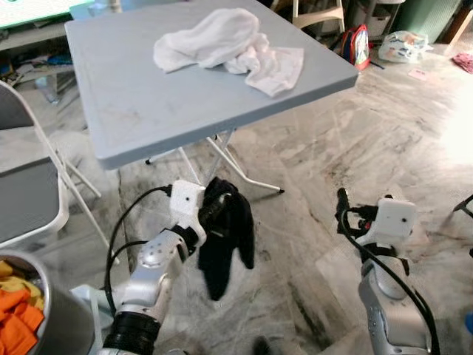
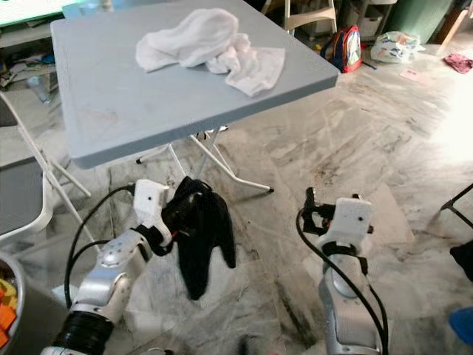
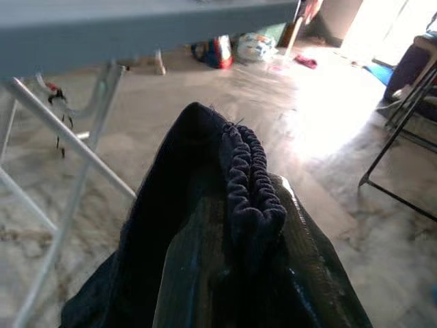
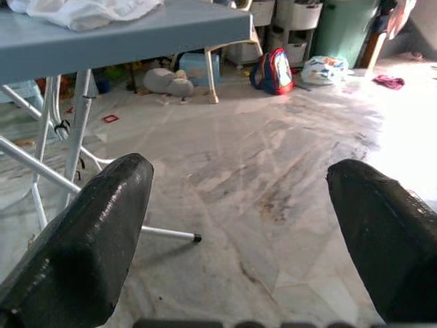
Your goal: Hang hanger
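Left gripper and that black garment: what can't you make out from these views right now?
- Left gripper fingertips: buried in the black garment, eye and left wrist views.
- Any hanger inside the garment: cloth covers it.
- White cloth on the grey table: bunched, type unclear.

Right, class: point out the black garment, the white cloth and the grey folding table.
black garment (image 1: 225,244), left eye view, on its hanging middle.
white cloth (image 1: 222,41), left eye view, on the bunched centre.
grey folding table (image 1: 133,96), left eye view, on bare tabletop.
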### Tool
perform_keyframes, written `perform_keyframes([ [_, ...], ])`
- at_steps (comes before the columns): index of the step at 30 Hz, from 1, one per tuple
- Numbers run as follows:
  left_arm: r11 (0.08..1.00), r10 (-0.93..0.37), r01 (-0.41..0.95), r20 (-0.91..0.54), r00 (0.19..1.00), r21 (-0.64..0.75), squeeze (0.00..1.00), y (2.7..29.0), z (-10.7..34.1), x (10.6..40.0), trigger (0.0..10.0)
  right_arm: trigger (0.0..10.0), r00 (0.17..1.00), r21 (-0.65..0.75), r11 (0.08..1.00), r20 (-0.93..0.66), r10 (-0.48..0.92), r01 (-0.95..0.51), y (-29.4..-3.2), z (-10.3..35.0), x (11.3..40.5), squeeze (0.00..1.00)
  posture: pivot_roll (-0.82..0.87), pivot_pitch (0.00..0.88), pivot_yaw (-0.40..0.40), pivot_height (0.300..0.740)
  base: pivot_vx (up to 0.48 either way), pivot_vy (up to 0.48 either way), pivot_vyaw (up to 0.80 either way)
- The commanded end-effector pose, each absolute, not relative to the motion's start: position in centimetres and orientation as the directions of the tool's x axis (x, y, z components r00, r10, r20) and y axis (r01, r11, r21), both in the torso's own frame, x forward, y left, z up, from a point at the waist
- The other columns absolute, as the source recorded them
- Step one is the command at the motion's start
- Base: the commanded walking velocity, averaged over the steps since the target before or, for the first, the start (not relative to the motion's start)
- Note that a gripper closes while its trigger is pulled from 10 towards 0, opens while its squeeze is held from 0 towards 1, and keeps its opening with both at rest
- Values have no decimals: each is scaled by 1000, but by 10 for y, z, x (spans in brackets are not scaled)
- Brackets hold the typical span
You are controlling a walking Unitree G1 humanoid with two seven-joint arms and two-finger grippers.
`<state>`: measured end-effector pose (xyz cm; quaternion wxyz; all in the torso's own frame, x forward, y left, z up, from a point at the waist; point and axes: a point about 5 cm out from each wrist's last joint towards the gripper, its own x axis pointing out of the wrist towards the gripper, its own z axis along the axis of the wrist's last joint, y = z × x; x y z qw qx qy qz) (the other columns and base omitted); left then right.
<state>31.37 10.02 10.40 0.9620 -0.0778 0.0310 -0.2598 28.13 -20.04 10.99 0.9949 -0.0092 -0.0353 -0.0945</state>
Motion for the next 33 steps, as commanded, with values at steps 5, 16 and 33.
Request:
perform_keyframes([
  [5,844,-520,513,-4,854,-155,0,96,107,314,10000,10000,976,-10,979,85,-201,202,-202,113,280,0,-13,166,36,740,0,-262,0],
  [16,858,-496,490,0,868,-158,0,98,107,317,10000,10000,977,-14,980,83,-195,196,-202,113,280,0,-14,161,31,740,0,-212,0],
  [33,893,-443,435,-61,894,-117,0,115,100,325,10000,10000,979,-12,982,77,-187,188,-199,110,282,0,-8,94,52,740,0,0,0],
])
